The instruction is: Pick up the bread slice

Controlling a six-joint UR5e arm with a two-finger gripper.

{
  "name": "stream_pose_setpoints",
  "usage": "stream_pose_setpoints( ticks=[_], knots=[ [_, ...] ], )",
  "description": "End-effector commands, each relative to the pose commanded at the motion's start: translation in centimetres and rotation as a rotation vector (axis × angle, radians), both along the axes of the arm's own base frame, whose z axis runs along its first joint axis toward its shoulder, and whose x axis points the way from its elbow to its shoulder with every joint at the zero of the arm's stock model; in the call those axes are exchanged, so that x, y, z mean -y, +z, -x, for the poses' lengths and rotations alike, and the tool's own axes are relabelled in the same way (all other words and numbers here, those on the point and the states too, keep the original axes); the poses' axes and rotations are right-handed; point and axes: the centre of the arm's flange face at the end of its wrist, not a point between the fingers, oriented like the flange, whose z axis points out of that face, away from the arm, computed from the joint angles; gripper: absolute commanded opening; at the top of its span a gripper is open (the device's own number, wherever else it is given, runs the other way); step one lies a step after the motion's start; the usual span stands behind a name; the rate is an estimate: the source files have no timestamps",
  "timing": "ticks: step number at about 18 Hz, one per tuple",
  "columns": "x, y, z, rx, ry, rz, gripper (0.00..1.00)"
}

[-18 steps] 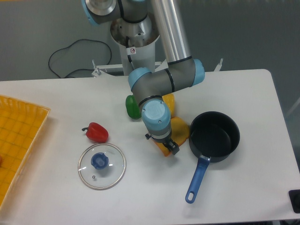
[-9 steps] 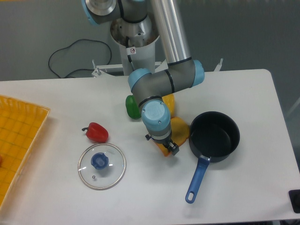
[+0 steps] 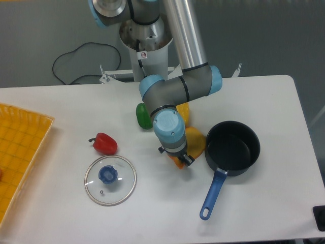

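The bread slice (image 3: 196,141), yellow-orange with a darker crust edge, lies on the white table just left of the black pan. My gripper (image 3: 180,159) points down over the slice's lower left corner. Its dark fingers are closed on that edge, with orange showing on both sides of them. The arm's wrist hides the slice's left part.
A black saucepan (image 3: 232,147) with a blue handle touches the slice on its right. A yellow pepper (image 3: 183,112) and a green pepper (image 3: 143,116) sit behind the wrist. To the left are a red pepper (image 3: 105,144), a glass lid (image 3: 110,179) and a yellow tray (image 3: 20,147).
My gripper has stayed at about the same height at the slice's corner. The pan's handle tip has swung a little to the left.
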Motion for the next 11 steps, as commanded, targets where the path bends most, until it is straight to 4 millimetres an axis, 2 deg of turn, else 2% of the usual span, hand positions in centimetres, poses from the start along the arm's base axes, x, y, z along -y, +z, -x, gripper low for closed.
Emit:
stream_pose_setpoints(
  ticks=[9,11],
  knots=[
    [-0.6,2.0,0.8,0.042,0.019,0.025,0.00],
    [-0.6,3.1,0.8,0.035,0.019,0.015,0.00]
  ],
)
